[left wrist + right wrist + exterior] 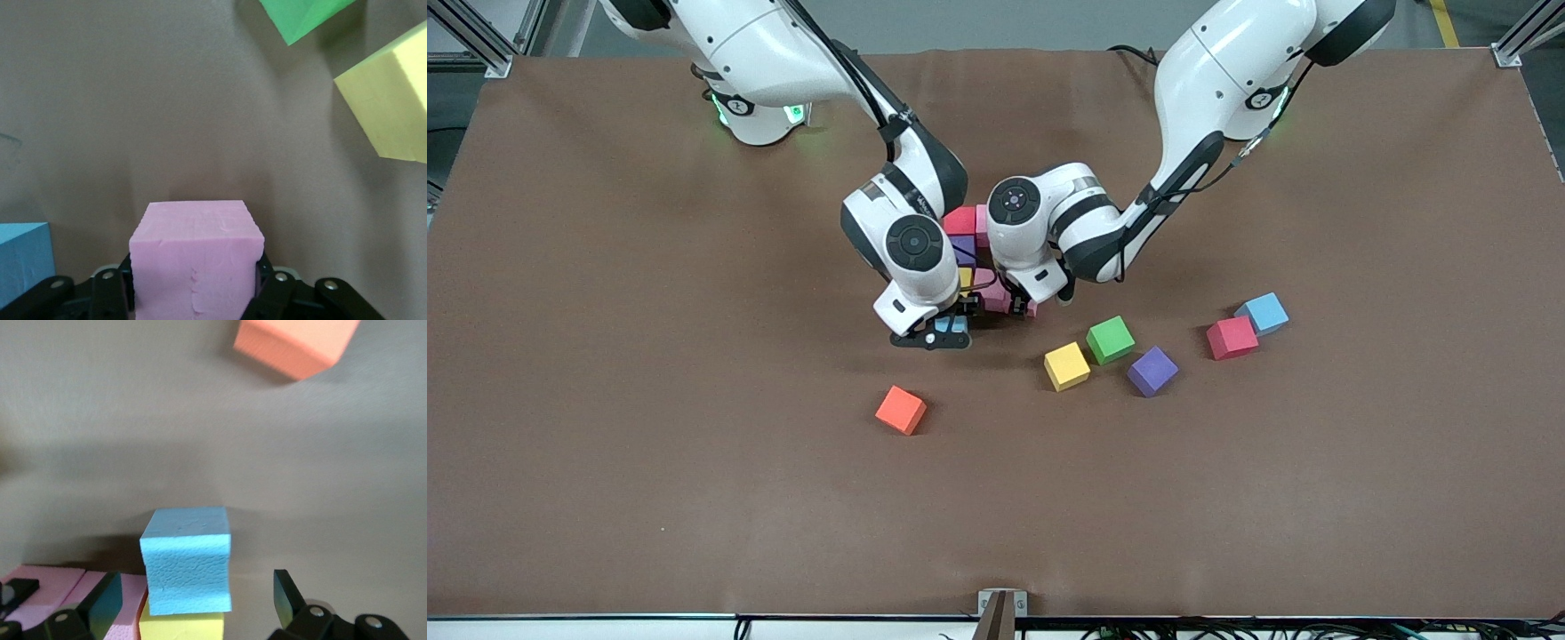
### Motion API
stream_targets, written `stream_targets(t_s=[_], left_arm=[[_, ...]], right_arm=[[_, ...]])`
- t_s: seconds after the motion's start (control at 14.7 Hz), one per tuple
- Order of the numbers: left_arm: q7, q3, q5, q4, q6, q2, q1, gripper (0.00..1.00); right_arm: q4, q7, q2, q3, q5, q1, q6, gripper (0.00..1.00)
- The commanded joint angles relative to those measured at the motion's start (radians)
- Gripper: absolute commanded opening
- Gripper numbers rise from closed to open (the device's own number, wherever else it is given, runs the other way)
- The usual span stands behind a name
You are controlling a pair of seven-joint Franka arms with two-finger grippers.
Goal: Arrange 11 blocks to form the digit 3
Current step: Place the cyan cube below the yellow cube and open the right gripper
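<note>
Mid-table, right tool (193, 603) stands wide astride the small blue foam cube (187, 568) set against the part-built figure; left tool (193, 293) clamps a pink foam cube (195, 263) just beside.

My partly built digit 3 (971, 258) sits mid-bench, under my two wrists. Nearer the front edge lies one lone block (901, 410), and toward my left arm's end three blocks (1111, 355) cluster, with a touching pair (1247, 326) farther along.
</note>
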Motion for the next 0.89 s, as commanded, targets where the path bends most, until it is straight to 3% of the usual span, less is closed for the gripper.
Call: stream_targets(t_s=[0.0, 0.48, 0.82], left_arm=[[-0.027, -0.003, -0.02, -0.038, -0.004, -0.026, 0.003, 0.31], [-0.08, -0.003, -0.02, -0.026, -0.003, -0.02, 0.0, 0.32], [-0.097, -0.003, -0.02, -0.026, 0.002, -0.02, -0.002, 0.35]], right_arm=[[-0.014, 0.02, -0.061, 0.006, -0.003, -0.046, -0.049, 1.0], [-0.006, 0.019, -0.106, -0.008, -0.017, -0.247, -0.072, 1.0], [0.047, 0.037, -0.075, -0.007, -0.024, -0.295, -0.045, 1.0]])
